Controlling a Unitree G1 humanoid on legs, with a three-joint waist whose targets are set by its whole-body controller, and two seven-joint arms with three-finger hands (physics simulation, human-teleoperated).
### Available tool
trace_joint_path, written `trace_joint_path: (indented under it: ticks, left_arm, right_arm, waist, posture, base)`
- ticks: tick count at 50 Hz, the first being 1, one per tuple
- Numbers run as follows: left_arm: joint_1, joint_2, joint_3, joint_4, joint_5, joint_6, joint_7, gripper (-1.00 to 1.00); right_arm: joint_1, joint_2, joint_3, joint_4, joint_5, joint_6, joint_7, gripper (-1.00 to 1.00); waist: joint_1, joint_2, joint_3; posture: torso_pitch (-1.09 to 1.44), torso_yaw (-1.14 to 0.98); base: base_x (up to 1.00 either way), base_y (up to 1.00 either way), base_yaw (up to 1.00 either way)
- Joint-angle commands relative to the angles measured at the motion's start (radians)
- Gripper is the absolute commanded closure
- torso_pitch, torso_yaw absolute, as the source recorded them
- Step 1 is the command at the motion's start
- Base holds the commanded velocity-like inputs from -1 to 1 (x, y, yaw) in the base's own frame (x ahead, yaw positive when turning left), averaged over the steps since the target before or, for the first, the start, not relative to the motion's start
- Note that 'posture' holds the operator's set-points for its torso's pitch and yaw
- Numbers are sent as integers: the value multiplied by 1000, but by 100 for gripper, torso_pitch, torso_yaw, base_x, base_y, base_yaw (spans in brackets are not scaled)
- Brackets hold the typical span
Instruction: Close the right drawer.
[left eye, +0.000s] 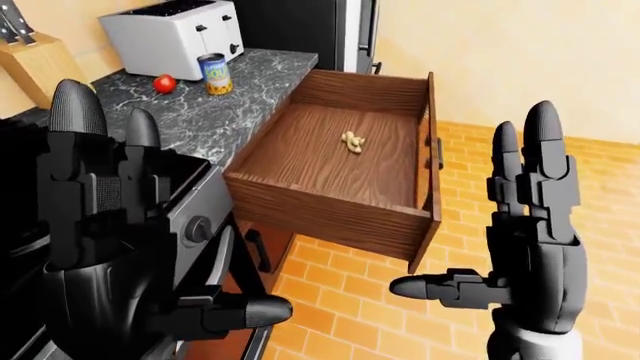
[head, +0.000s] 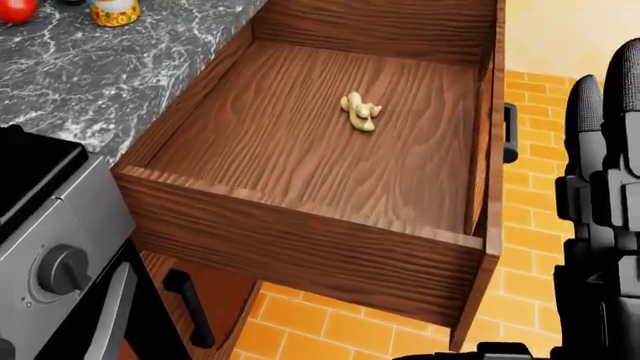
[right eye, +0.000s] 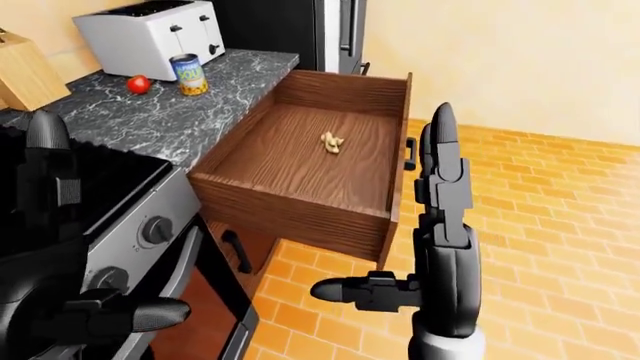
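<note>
Kitchen scene: orange tiled floor, dark marble desk with a toaster, a can and a tomato, stove at lower left of the views. Right drawer is pulled fully out of the cabinet beside the stove, its front panel edge-on at the right with a dark handle on the outer face. One small pale item lies on the drawer floor, maybe a nut or ginger piece, too small to tell.

Step, as I judge it: approach, no contact yet. Right hand is raised beside the drawer front, fingers straight and spread, thumb out sideways, holding nothing, apart from the wood. Left hand is up over the stove, also splayed and empty, well apart from the drawer.

Next move likely needs the right palm set flat on the outer face of the front panel, then a push toward the cabinet along the drawer's slide.

Hidden: outer face of the panel mostly unseen, handle partly cut. Head view crops the right hand at the frame edge; left hand blocks much of the stove in the left-eye view.
</note>
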Motion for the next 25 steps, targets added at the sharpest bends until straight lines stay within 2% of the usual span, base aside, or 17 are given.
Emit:
trace_joint_path:
  ticks: [1,5,7,9,10,11,12,14,20,22,23,24,25]
  left_arm:
    - [-15,1,-6,-43,-3,-26,-3,-100]
    - [-14,-2,-5,-43,-2,-27,-5,-100]
    - [-13,-2,-5,-43,-3,-27,-5,-100]
    - [-14,-3,-6,-43,-1,-26,-6,-100]
    - [-14,-4,-7,-43,0,-27,-7,-100]
    - [-14,-5,-8,-43,2,-26,-8,-100]
    - [-14,-5,-7,-43,1,-25,-8,-100]
    - [-15,-5,-8,-43,2,-25,-7,-100]
    - [-12,-5,-10,-43,3,-27,-8,-100]
    - [-13,-3,-8,-43,0,-27,-6,-100]
    - [-14,-3,-8,-43,0,-26,-5,-100]
    - [-14,-2,-9,-43,0,-26,-4,-100]
    - [-14,-2,-8,-43,0,-26,-4,-100]
  right_arm:
    - [-14,-3,-9,-51,1,-24,-11,-100]
    - [-15,-3,-9,-53,-2,-19,-11,-100]
    - [-17,-3,-9,-57,-2,-13,-10,-100]
    - [-21,-2,-4,-65,-5,-2,-9,-100]
    - [-21,-3,-4,-66,-5,-1,-9,-100]
    - [-22,-3,-5,-64,-4,0,-10,-100]
    - [-23,-3,-5,-64,-4,1,-10,-100]
    - [-23,-4,-5,-63,-3,0,-10,-100]
    - [-21,-5,-5,-58,-4,-1,-9,-100]
    - [-21,-5,-7,-57,-2,-3,-8,-100]
    - [-21,-4,-7,-56,-2,-3,-9,-100]
    - [-21,-4,-7,-56,-3,-3,-9,-100]
    - [-21,-4,-8,-57,-2,-2,-9,-100]
  waist:
    - [0,1,-10]
    - [4,-34,-6]
    - [9,-59,-6]
    - [11,-101,-16]
    - [7,-139,-30]
    - [-8,-100,-19]
    - [-4,-114,-12]
    - [-18,-109,-11]
    - [-24,-53,0]
    - [-28,-13,-9]
    - [-27,22,-23]
    - [-18,7,-24]
    - [-8,7,-11]
  posture:
    - [0,0]
    - [0,0]
    - [0,0]
    - [0,0]
    - [0,0]
    - [0,0]
    - [0,0]
    - [0,0]
    - [0,0]
    - [0,0]
    - [0,0]
    - [0,0]
    - [0,0]
  base:
    - [27,0,0]
    - [28,0,0]
    - [28,0,0]
    - [29,0,0]
    - [29,0,0]
    - [28,0,0]
    - [28,0,0]
    - [29,0,0]
    - [28,0,0]
    - [28,0,0]
    - [28,0,0]
    - [28,0,0]
    - [29,0,0]
